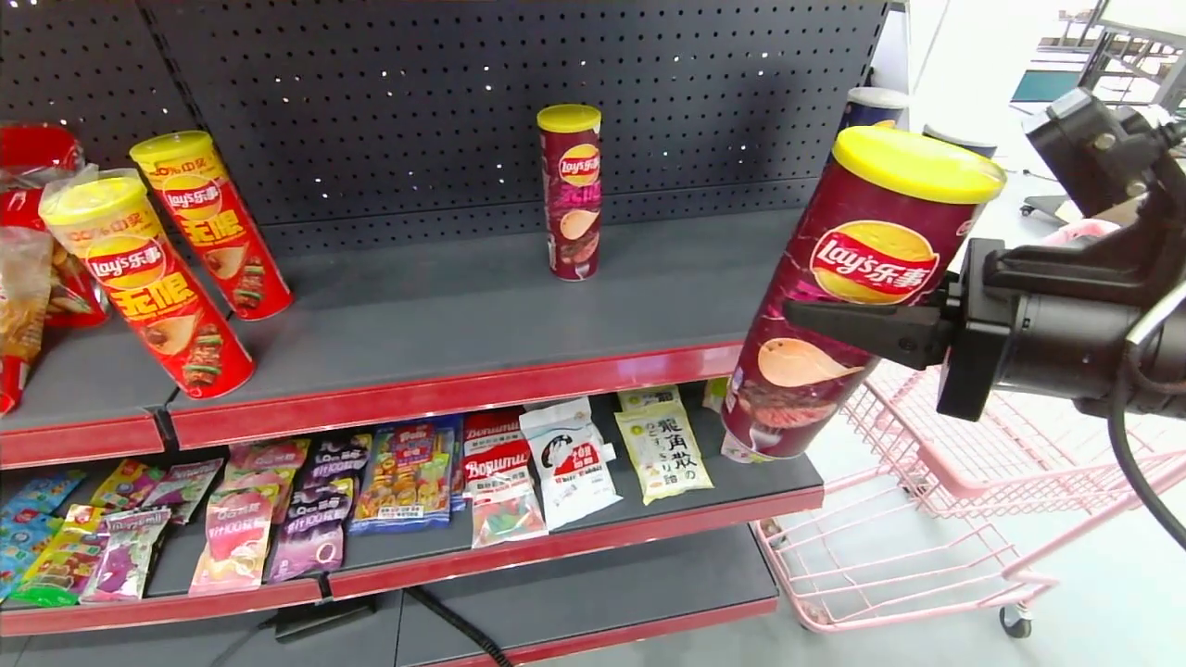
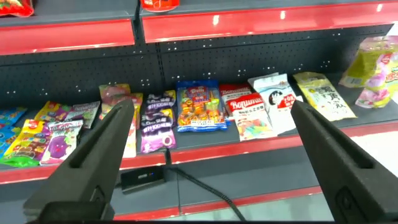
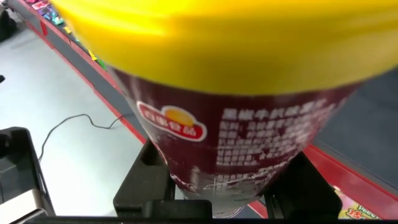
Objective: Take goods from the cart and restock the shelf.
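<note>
My right gripper (image 1: 866, 329) is shut on a maroon chip can with a yellow lid (image 1: 839, 287), held tilted in the air off the right end of the upper shelf (image 1: 445, 324). The same maroon can (image 3: 242, 155) sits between the right fingers in the right wrist view. One matching maroon can (image 1: 571, 193) stands upright at the back middle of that shelf. Two red chip cans (image 1: 148, 283) lean at its left. My left gripper (image 2: 211, 162) hangs open, low in front of the snack-bag shelf (image 2: 217, 140), with nothing between its fingers.
The pink wire cart (image 1: 936, 519) stands to the right of the shelving, below my right arm. Flat snack bags (image 1: 408, 477) cover the lower shelf. A black cable (image 2: 199, 190) and a small black box (image 2: 143, 177) lie on the bottom shelf. Red packets (image 1: 28, 232) crowd the far left.
</note>
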### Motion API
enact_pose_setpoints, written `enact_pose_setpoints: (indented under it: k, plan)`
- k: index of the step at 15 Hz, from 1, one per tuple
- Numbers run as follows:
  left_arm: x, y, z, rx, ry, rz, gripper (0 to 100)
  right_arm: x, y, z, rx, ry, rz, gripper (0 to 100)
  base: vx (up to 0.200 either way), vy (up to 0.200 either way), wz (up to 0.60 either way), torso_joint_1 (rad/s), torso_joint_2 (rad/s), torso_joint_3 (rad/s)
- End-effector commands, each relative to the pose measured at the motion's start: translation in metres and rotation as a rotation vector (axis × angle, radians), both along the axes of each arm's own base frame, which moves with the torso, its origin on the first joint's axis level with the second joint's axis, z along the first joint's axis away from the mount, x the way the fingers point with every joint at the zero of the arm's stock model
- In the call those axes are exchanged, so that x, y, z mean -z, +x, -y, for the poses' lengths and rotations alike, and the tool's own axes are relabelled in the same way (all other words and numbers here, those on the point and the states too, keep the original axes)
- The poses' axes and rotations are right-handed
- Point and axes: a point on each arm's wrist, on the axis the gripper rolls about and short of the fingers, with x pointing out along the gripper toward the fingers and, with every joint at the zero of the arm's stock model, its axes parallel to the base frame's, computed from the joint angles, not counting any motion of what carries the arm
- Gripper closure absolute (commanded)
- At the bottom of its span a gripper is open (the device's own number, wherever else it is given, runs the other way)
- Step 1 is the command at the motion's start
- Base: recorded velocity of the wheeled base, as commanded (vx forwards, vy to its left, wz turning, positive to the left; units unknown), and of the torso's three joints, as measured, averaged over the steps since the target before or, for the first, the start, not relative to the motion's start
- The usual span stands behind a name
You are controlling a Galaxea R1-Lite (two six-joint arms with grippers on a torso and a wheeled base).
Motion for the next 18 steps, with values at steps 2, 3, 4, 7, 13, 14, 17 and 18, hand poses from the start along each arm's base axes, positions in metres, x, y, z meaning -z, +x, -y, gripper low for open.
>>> enact_pose_setpoints:
  k: [2, 3, 4, 7, 13, 14, 17, 18]
  plan:
    - [0.000, 0.000, 0.000, -0.001, 0.000, 0.000, 0, -0.003, -0.016, 0.003, -0.026, 0.011, 0.022, 100, 0.100, 0.000, 0.00, 0.004, 0.00, -0.001]
    - [0.000, 0.000, 0.000, -0.001, 0.000, 0.000, 0, -0.004, -0.018, 0.001, -0.034, 0.013, 0.025, 100, 0.200, 0.000, 0.00, -0.007, 0.00, -0.007]
    - [0.000, 0.000, 0.000, -0.001, 0.000, 0.000, 0, -0.007, -0.020, -0.001, -0.048, 0.017, 0.035, 100, 0.200, 0.000, 0.00, -0.012, 0.00, 0.007]
    - [0.000, 0.000, 0.000, -0.001, 0.000, 0.000, 0, -0.005, -0.022, -0.005, -0.066, 0.013, 0.029, 100, 0.200, 0.000, 0.00, 0.014, 0.00, 0.004]
    - [0.000, 0.000, 0.000, -0.001, -0.001, 0.000, 0, -0.003, -0.020, -0.006, -0.066, 0.008, 0.022, 100, 0.200, 0.000, 0.00, 0.004, 0.00, 0.005]
    - [0.000, 0.000, 0.000, -0.001, -0.003, 0.000, 0, -0.003, -0.020, -0.006, -0.066, 0.008, 0.019, 100, 0.000, 0.000, 0.00, 0.000, 0.00, 0.000]
    - [0.000, 0.000, 0.000, -0.001, -0.003, 0.000, 0, -0.003, -0.020, -0.006, -0.062, 0.007, 0.022, 100, 0.000, 0.000, 0.00, 0.000, 0.00, 0.000]
    - [0.000, 0.000, 0.000, -0.001, -0.003, 0.000, 0, -0.002, -0.020, -0.006, -0.062, 0.006, 0.021, 100, 0.000, 0.000, 0.00, 0.000, 0.00, 0.000]
